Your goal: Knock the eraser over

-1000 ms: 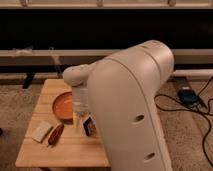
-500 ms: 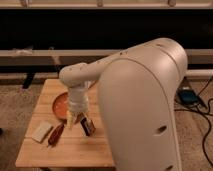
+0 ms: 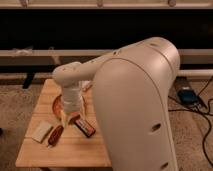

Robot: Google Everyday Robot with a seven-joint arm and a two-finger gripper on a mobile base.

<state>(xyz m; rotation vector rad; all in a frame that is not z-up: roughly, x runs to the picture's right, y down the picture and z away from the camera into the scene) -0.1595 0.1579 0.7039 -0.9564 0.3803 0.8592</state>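
1. Robot arm [image 3: 135, 100]: a bulky white shell fills the right and centre of the view and hides the right part of the wooden table [image 3: 75, 150].
2. Gripper [image 3: 71, 116]: it hangs from the white wrist segment, well above the table's centre, at the near edge of the orange bowl [image 3: 58, 105]. The wrist housing covers most of it, and it is partly open.
3. Eraser [image 3: 85, 127]: a small dark block with an orange-brown face. It lies tilted on the tabletop just right of and below the gripper. Whether the two touch cannot be told.
4. Orange bowl: only its left rim shows; the rest is behind the wrist.
5. Slim reddish-brown object [image 3: 55, 135]: lies left of the eraser, apart from it.
6. Pale flat pad [image 3: 42, 131]: lies near the table's left edge, beside the reddish-brown object.
7. Cables [image 3: 197, 102]: trail on the carpet at right, partly cut off by the frame.
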